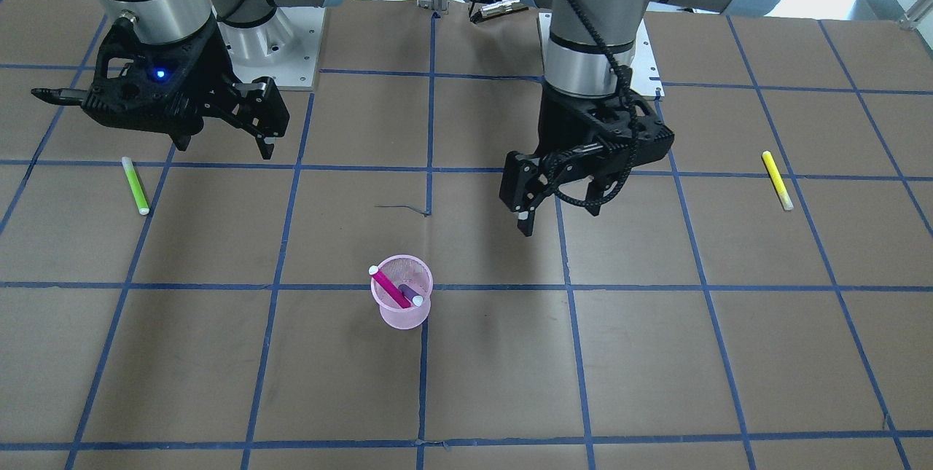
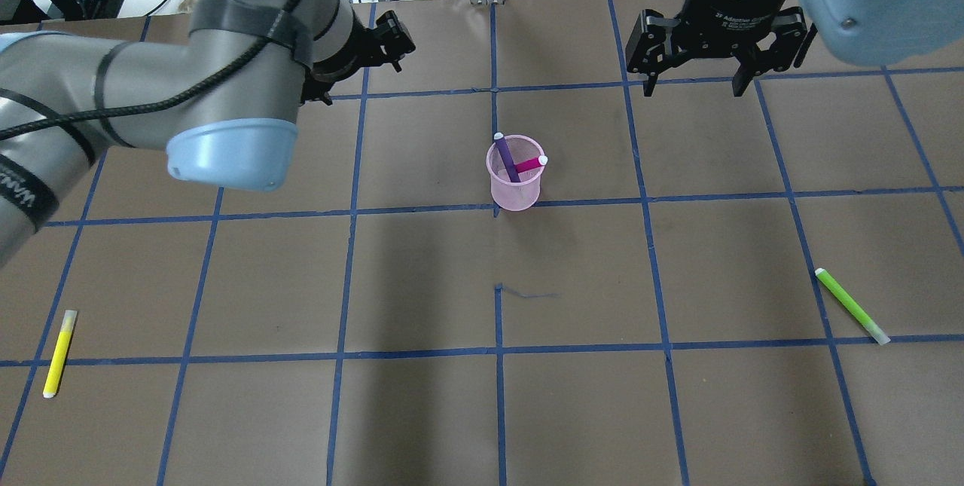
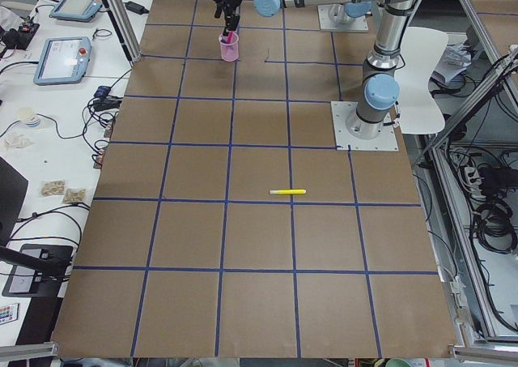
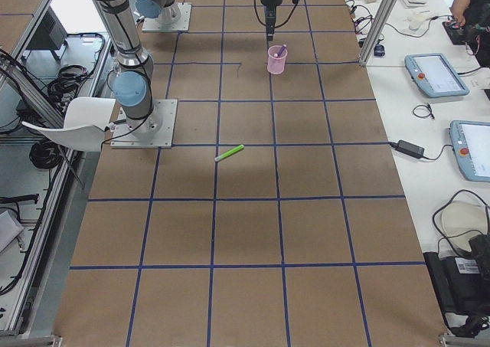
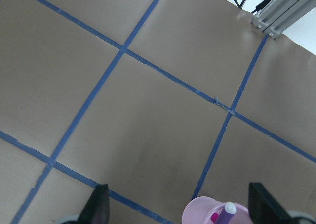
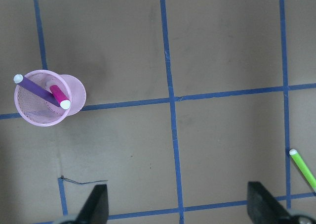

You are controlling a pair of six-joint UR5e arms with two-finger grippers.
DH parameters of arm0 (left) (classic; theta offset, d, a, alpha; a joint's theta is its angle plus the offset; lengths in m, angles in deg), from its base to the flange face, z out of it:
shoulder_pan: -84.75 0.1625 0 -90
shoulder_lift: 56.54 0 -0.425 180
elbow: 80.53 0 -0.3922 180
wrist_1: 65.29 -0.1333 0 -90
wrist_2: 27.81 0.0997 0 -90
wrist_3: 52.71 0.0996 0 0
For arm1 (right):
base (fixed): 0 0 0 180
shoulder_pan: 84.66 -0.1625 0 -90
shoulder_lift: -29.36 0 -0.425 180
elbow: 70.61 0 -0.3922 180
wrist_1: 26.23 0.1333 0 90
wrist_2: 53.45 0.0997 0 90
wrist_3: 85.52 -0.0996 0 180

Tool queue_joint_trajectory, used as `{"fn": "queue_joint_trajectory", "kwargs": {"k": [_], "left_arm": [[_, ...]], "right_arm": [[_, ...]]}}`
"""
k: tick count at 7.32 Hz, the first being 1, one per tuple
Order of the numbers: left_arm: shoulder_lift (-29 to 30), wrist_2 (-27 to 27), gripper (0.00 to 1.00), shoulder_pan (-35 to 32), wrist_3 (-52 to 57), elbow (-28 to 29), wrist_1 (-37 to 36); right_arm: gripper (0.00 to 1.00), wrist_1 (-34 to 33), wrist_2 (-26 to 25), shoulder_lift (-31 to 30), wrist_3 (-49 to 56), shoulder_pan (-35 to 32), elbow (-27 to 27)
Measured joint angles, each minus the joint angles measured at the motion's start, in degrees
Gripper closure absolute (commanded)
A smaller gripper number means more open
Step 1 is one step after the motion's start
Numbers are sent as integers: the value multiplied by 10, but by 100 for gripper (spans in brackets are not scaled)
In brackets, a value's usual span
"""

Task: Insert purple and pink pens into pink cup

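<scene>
We find purple pen [image 2: 506, 158] and pink pen [image 2: 532, 164] inside the pink cup [image 2: 516, 194]; left gripper [image 1: 560, 215] and right gripper [image 2: 693, 87] spread wide, empty. Task judged complete.

**Cup alone at mid-desk, two highlighters far out to the sides**

The pink mesh cup [image 2: 516, 188] is the only upright obstacle, with bare brown desk [image 2: 422, 411] on every side of it. The purple pen [image 2: 506, 157] and pink pen [image 2: 529, 164] lean crossed inside, their capped ends poking above the rim and taking up much of the mouth. The left end effector [image 1: 559, 216] and right end effector [image 1: 224, 146] hang above the desk with jaws spread, well apart from each other, the left one nearer the cup. A yellow highlighter [image 2: 59, 353] lies flat far out on the robot's left and a green highlighter [image 2: 852, 306] far out on its right, both well away from the cup.
</scene>
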Motion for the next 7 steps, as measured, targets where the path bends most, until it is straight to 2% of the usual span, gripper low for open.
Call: {"fn": "queue_joint_trajectory", "kwargs": {"k": [3,5,7], "left_arm": [[-29,-43,0,92,193,63,192],[-45,-51,0,117,283,76,246],[-52,-49,0,126,379,77,269]], "right_arm": [[0,0,1,0,0,0,-1],[0,0,1,-1,0,0,-1],[0,0,1,-1,0,0,-1]]}}
